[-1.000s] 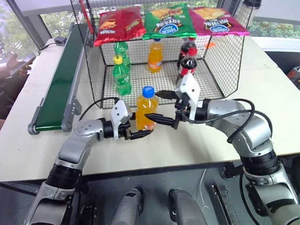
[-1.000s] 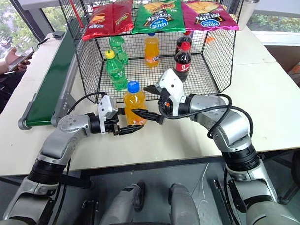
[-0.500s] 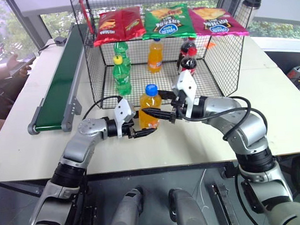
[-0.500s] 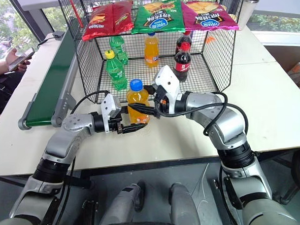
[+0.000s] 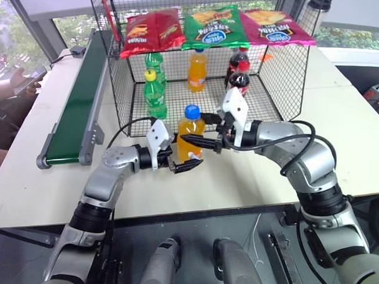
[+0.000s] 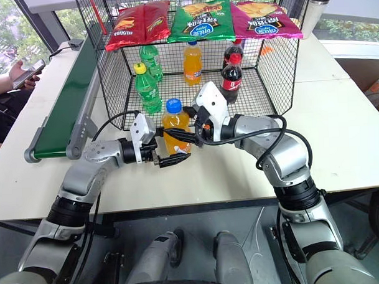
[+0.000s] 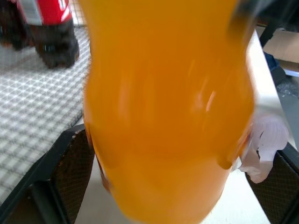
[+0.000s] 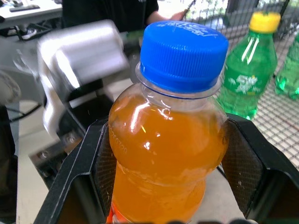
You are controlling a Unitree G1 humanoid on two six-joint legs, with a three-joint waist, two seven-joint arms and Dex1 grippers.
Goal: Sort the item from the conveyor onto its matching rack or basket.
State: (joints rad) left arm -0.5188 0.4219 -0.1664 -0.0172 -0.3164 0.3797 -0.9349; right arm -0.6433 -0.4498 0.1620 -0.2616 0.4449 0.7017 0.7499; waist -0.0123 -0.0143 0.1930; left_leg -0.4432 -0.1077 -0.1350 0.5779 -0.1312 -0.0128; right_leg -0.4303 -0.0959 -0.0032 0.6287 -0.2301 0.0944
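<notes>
The orange soda bottle (image 5: 190,139) stands upright just in front of the open side of the black wire basket (image 5: 286,70), off the conveyor (image 5: 73,108) and not yet inside the cage. By my reading the pick from the belt is done, and the carry into the basket, presumably next to the other orange bottle (image 5: 197,71), is left.

The right gripper (image 5: 202,139) has its fingers closed on the bottle's upper body, just under the blue cap. The left gripper (image 5: 185,166) sits at the bottle's base with its fingers spread to either side of it, seemingly letting go.

The bottle is clear, glossy plastic, rounded at the shoulder, with a ribbed screw cap. The basket is thin black mesh, boxy, carrying crinkly chip bags (image 5: 211,26) on its flat top. The table (image 5: 338,124) is smooth and pale.
</notes>
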